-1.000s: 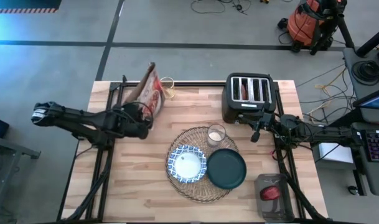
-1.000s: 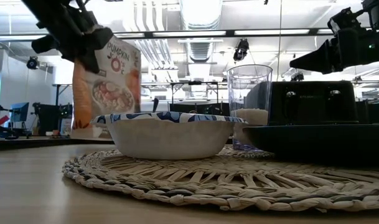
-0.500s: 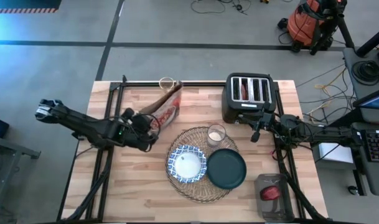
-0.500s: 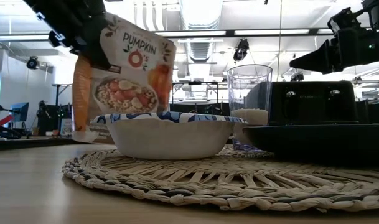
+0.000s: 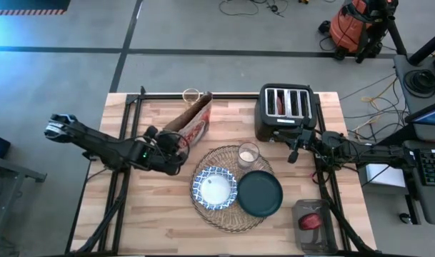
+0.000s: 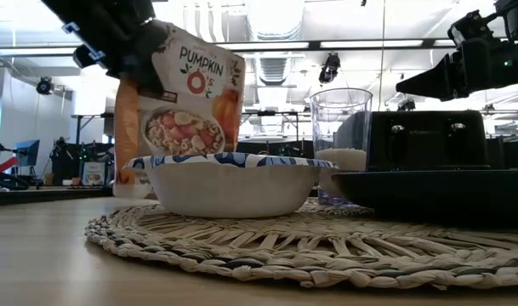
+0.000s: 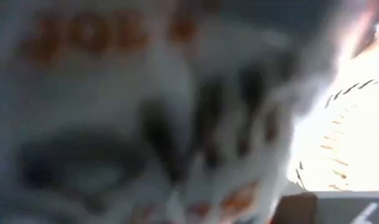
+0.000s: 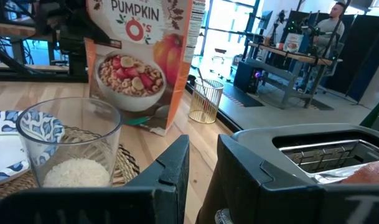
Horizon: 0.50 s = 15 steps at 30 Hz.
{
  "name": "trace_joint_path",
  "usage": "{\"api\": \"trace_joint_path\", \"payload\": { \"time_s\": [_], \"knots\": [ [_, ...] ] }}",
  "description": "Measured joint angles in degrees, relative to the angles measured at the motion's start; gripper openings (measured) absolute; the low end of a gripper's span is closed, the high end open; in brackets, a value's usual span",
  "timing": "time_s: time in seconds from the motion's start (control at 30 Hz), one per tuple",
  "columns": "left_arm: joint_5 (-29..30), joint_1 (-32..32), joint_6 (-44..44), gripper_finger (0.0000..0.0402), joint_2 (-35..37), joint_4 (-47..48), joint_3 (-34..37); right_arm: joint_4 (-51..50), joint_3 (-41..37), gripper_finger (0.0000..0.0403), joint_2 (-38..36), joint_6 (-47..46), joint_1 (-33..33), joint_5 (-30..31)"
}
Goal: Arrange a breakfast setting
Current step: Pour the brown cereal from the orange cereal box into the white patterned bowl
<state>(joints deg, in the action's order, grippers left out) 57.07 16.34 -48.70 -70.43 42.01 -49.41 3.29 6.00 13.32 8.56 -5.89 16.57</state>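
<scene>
Bowl [image 5: 215, 188] sits on placemat [image 5: 231, 218] beside plate [image 5: 260, 193] and glass [image 5: 248, 154]. Left gripper [image 5: 176, 141] is at cereal bag [image 5: 193, 121] — bag stands upright, behind bowl. Right gripper [image 5: 294, 151] idles near toaster [image 5: 286, 111] — jaws narrowly parted.

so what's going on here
The left gripper is at the cereal bag standing near the bowl, which sits on the placemat with the plate and glass. The glass has something white in the bottom. The right gripper waits beside the toaster, holding nothing.
</scene>
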Motion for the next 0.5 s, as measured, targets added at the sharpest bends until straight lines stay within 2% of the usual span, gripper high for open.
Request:
{"api": "trace_joint_path", "payload": {
  "time_s": [0.3, 0.5],
  "knots": [
    [-2.4, 0.25, -0.03, 0.0125, 0.19, 2.96, -3.01, 0.0, 0.0, 0.0073, 0.0, -0.01, -0.01, -0.01],
    [-2.59, 2.35, -3.57, 0.0156, 0.66, 4.33, -3.09, 0.0, 0.0, 0.0073, 0.0, -0.02, 0.0, -0.01]
  ]
}}
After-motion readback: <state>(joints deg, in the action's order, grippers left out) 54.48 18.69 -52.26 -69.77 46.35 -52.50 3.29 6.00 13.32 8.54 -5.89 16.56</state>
